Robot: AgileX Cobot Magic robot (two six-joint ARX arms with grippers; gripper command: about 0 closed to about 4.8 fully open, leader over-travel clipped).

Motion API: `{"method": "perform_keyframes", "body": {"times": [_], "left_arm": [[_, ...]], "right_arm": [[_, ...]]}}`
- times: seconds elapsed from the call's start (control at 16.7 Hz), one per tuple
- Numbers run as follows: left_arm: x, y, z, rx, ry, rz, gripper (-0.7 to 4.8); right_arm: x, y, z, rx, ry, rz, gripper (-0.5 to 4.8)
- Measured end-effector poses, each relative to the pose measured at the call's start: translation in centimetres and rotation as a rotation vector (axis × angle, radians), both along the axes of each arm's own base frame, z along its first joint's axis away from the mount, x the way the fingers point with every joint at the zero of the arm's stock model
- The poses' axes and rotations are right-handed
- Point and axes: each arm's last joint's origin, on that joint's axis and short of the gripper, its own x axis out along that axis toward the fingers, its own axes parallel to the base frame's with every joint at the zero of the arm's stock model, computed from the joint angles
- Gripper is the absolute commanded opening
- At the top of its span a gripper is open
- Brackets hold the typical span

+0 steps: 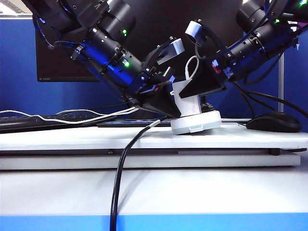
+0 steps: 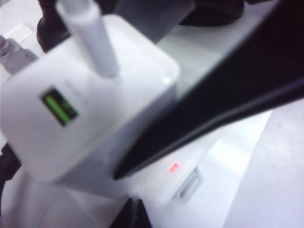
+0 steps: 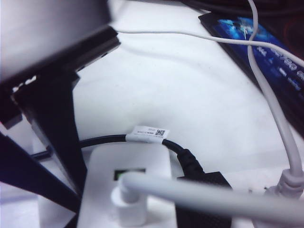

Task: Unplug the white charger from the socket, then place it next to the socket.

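No readable text, white tag (image 3: 148,133) on black cable (image 3: 186,159) shows only a code square

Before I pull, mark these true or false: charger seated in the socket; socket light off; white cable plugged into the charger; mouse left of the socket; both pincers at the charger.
1. The charger sits in the socket. True.
2. The socket's light is off. False: a red light glows.
3. A white cable is plugged into the charger. True.
4. The mouse lies left of the socket. False: it lies to the right in the exterior view.
5. The left pincer and right pincer flank the charger. True.
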Motion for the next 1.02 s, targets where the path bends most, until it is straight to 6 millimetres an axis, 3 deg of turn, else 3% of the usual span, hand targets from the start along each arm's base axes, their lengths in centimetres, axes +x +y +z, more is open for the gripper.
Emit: {"method": "perform_keyframes", "body": {"times": [1.02], "left_arm": [[0.35,-0.25,-0.03,-0.018,-0.018,-0.005,-0.05]], "right_arm": [[0.33,0.01,0.18,0.062,0.021,-0.023,0.00]]}}
